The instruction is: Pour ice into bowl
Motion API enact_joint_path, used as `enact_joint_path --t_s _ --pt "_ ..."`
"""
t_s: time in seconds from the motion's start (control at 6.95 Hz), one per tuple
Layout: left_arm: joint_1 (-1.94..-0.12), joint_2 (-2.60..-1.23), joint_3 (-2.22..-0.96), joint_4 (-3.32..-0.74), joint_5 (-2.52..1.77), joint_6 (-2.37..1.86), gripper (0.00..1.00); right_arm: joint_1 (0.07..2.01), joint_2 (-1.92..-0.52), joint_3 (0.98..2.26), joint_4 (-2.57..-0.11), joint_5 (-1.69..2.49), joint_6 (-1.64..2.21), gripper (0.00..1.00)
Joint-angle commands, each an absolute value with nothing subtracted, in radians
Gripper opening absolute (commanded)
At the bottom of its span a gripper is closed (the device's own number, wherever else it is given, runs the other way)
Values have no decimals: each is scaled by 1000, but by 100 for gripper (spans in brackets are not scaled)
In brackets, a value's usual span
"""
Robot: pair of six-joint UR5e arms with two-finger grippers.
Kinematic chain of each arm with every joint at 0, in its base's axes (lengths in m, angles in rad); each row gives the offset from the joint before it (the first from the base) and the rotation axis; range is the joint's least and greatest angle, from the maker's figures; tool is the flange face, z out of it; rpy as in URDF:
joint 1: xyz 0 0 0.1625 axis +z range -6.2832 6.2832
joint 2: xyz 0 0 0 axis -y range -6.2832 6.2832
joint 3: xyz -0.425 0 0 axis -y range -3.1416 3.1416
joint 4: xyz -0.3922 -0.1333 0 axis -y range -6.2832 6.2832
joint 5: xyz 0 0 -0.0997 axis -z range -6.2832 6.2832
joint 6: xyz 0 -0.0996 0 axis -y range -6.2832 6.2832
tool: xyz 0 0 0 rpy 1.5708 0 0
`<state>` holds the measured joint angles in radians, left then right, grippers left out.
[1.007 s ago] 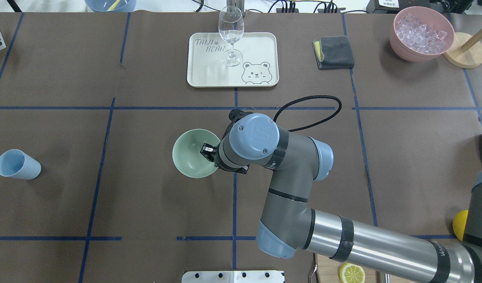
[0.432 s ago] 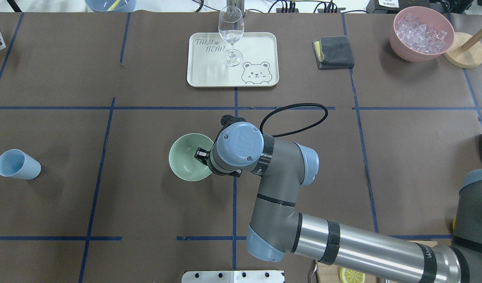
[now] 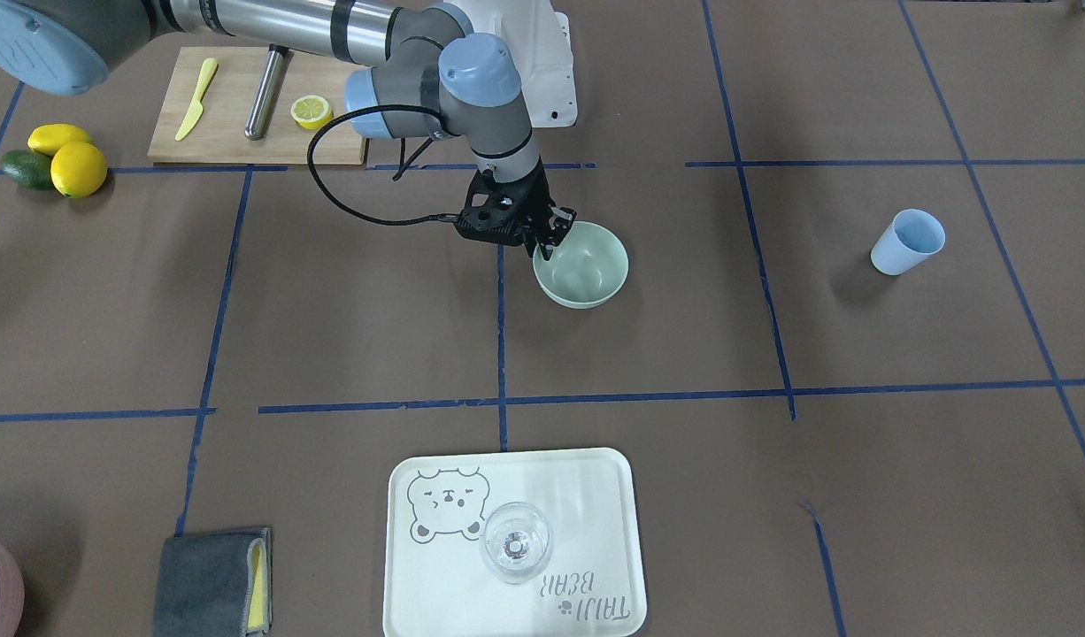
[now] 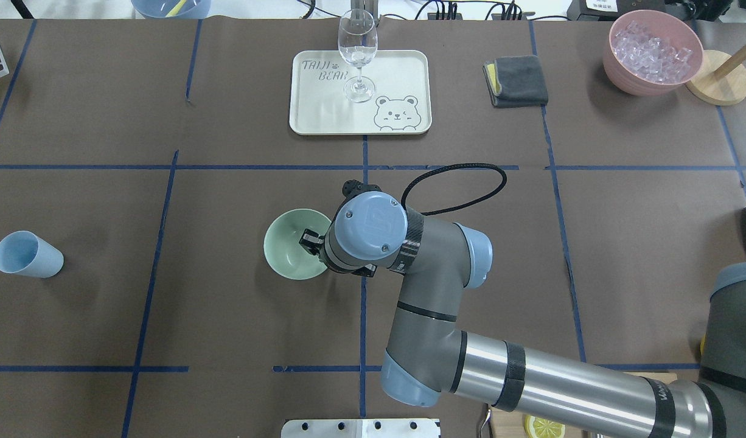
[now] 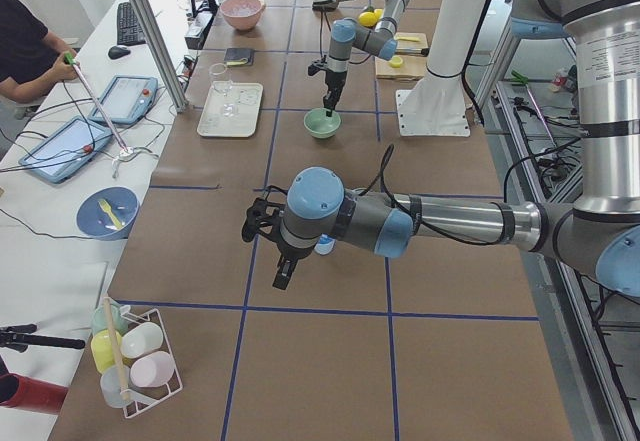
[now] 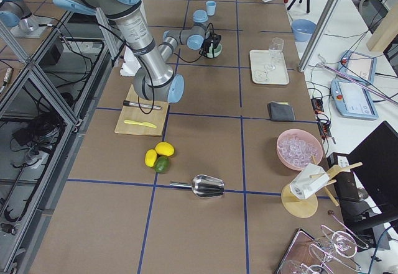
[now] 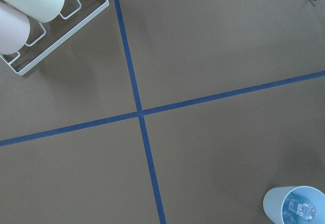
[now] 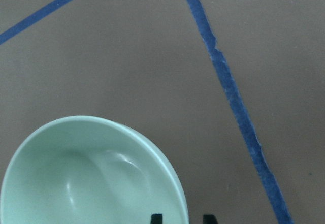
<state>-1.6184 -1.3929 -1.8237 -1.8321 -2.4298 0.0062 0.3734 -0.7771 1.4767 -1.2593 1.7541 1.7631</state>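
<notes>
Ice (image 7: pixel 299 210), few small clear cubes, sits in the light blue cup (image 4: pixel 27 254) near the left edge of the table (image 4: pixel 75 316). Slippery, loose: you'd grip the cup wall, not cubes. Cup looks upright, mouth up, axis vertical. Right gripper (image 3: pixel 551 241) parted astride the rim of the round mint-green bowl (image 4: pixel 282 250), mid-table. Left gripper (image 5: pixel 260 227) state: open.

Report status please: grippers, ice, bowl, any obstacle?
Right gripper astride bowl rim, grip unclear. Left gripper hovers apart from blue cup, open. Ice in blue cup; bowl empty. No object between them.
</notes>
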Motion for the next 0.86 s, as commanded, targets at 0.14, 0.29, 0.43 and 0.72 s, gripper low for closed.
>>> enact_joint_path --t_s 0.14,0.29,0.43,0.72 --pt "-1611 -1393 -1766 -1833 -2540 -1 100 479 -837 1616 -1269 1912 1764 100" --pt "-1603 -1394 -1767 -1871 -2565 -85 100 573 -920 1719 -1267 2005 1756 100" --pt "-1533 -1391 -1764 -2025 -2557 -244 100 653 -1024 1808 -1261 2082 1744 100" --pt "-1438 -1340 -1764 -2403 -2473 -523 100 703 -1164 1884 -1256 2126 1620 100"
